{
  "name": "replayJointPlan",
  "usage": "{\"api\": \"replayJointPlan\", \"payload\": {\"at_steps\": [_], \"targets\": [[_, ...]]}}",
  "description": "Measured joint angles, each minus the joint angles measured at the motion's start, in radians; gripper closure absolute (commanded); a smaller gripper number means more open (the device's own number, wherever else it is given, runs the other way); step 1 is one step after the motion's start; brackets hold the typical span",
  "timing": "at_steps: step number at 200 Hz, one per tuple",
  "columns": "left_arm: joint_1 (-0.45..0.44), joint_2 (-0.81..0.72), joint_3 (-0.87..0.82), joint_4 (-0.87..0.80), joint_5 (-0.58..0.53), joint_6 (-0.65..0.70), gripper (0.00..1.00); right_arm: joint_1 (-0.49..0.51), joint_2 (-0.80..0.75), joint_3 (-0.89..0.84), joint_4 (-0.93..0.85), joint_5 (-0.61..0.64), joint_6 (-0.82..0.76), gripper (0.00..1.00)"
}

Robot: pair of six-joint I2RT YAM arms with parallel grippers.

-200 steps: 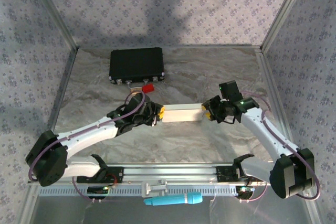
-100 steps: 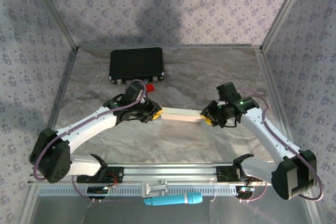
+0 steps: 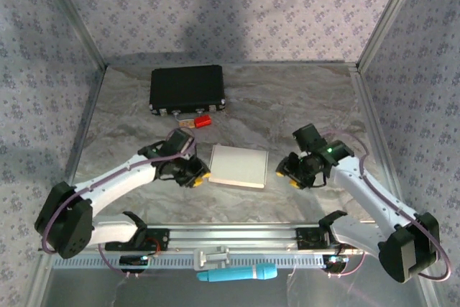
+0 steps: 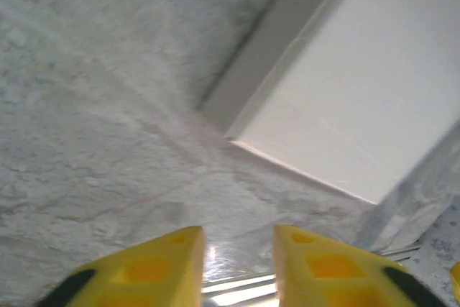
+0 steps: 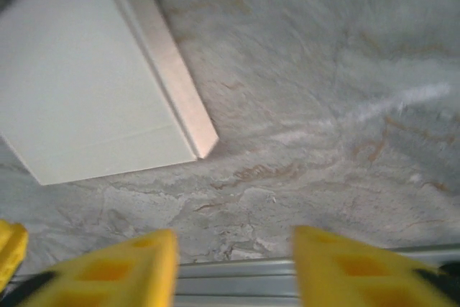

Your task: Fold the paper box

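Marbled tabletop (image 3: 309, 98) bears the plain white paper box (image 3: 239, 166), lying flat.

No writing, label, brand or number can be read anywhere. The paper box (image 3: 239, 166) shows plain white faces.

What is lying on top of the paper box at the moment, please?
Nothing: the flat white top of the paper box is bare. It rests on the marbled table, and the closed top hides anything inside.
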Motion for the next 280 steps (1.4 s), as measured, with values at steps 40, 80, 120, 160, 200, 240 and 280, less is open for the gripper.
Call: {"api": "replayJointPlan", "payload": {"at_steps": [40, 80, 120, 160, 200, 240, 280], "targets": [[0.1, -0.068, 0.243, -0.039, -0.253, 0.232, 0.0, -0.033, -0.073, 0.198, 0.011, 0.391, -0.177, 0.01], [0.125, -0.195, 0.098, -0.006, -0.842, 0.418, 0.0, -0.091, -0.269, -0.179, 0.512, 0.755, -0.542, 0.01], [0.312, -0.202, -0.262, 0.264, -0.947, 0.82, 0.0, -0.257, -0.124, -0.47, 0.866, 0.737, -0.768, 0.01], [0.498, -0.11, -0.267, 0.476, -0.811, 1.073, 0.0, -0.336, 0.039, -0.503, 1.121, 0.655, -0.822, 0.01], [0.582, 0.062, -0.311, 0.737, -0.663, 1.193, 0.0, -0.401, 0.224, -0.493, 1.353, 0.535, -0.877, 0.01], [0.643, 0.236, -0.296, 1.002, -0.526, 1.227, 0.0, -0.476, 0.391, -0.433, 1.535, 0.409, -0.951, 0.01], [0.664, 0.294, -0.377, 1.249, -0.437, 1.227, 0.0, -0.487, 0.461, -0.471, 1.67, 0.372, -0.97, 0.01]]}}
